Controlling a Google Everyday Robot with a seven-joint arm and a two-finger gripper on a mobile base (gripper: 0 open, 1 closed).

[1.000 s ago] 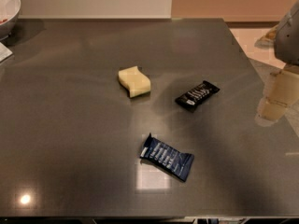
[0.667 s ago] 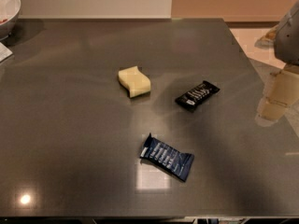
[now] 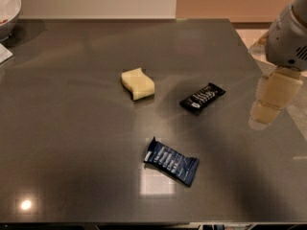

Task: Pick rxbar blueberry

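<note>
The rxbar blueberry (image 3: 171, 161) is a flat dark navy wrapper with rows of white text. It lies on the dark grey table (image 3: 72, 143) near the front middle, turned at a slant with its white patch at the left end. My gripper (image 3: 271, 102) hangs at the right edge of the view over the table's right side. It is well right of the bar and above it, and holds nothing that I can see.
A black wrapper with white lettering (image 3: 202, 97) lies right of centre. A pale yellow wavy sponge (image 3: 137, 83) lies at the centre. A white bowl (image 3: 7, 8) stands at the far left corner. The table's right edge runs under the gripper.
</note>
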